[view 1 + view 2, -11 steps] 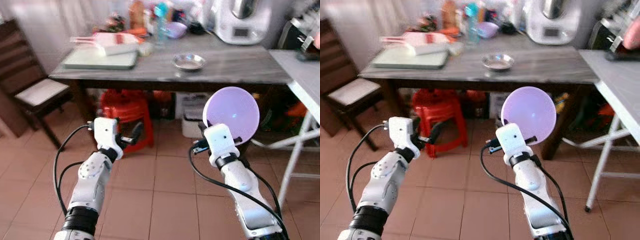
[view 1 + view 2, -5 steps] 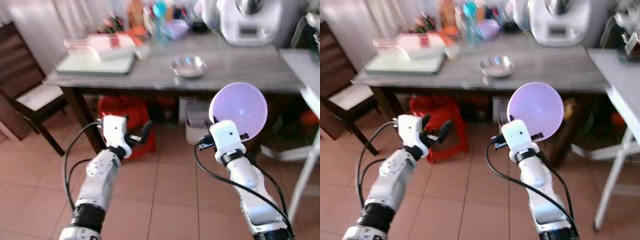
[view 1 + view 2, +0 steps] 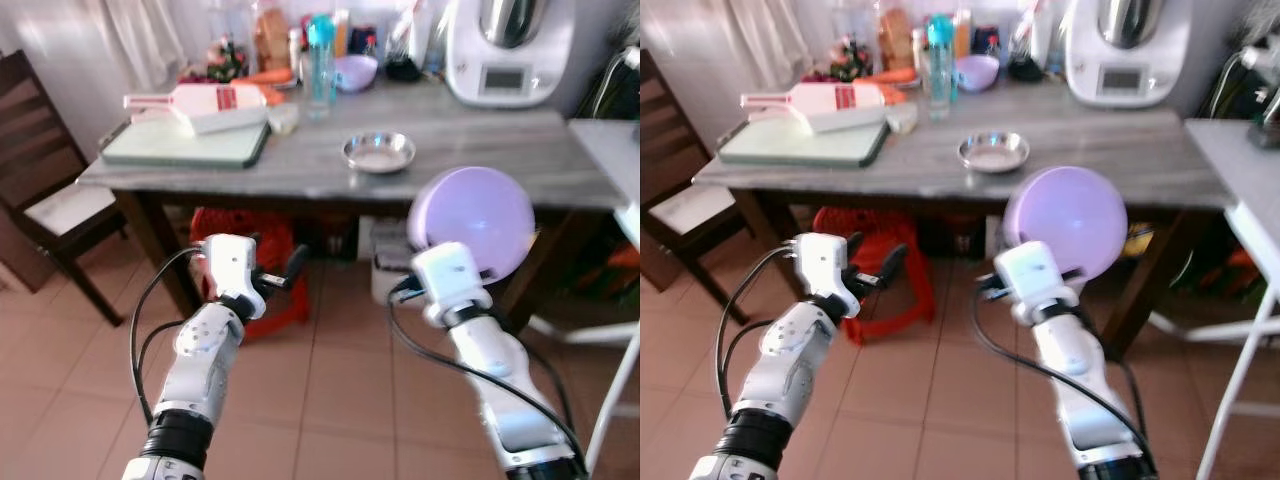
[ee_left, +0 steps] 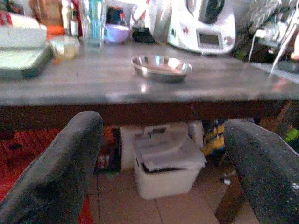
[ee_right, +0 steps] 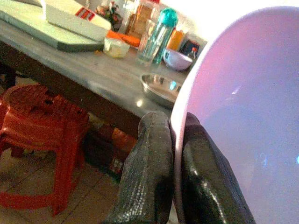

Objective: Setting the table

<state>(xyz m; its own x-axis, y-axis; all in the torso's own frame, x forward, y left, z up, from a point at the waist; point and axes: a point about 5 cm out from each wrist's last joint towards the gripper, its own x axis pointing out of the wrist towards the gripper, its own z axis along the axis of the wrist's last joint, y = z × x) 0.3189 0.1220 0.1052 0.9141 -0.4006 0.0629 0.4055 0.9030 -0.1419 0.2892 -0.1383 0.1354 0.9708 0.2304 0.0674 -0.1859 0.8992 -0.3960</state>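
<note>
Item: one lilac bowl (image 3: pixel 472 220), round, smooth and glossy, carried upright on edge at 3 o'clock of the head view, short of the near edge of the grey table (image 3: pixel 470 150) and not yet over it. Held by: right gripper (image 5: pixel 174 140), its two black fingers (image 5: pixel 152 154) pressed onto the rim, one on each face, the bowl standing above them. Handling, as judged: light, rigid, probably plastic; the slick surface and a single-point grip at the rim mean it could pivot or slip if swung, so the rim hold with fingers well over the lip is the sensible purchase, and it must be tipped flat before release. Left gripper (image 4: pixel 163 154): at 9 o'clock, raised a little above table height, fingers spread wide apart and holding nothing. On the table: steel dish (image 3: pixel 378 152) at 12 o'clock centre, green tray (image 3: pixel 185 145) with a white and red carton at 10 o'clock, teal bottle (image 3: pixel 319 55), small purple bowl (image 3: pixel 356 71), white kitchen appliance (image 3: pixel 510 50) at 1 o'clock. Beneath: red stool (image 3: pixel 250 255), white bin (image 4: pixel 168 156). Wooden chair (image 3: pixel 50 190) at 9 o'clock.
</note>
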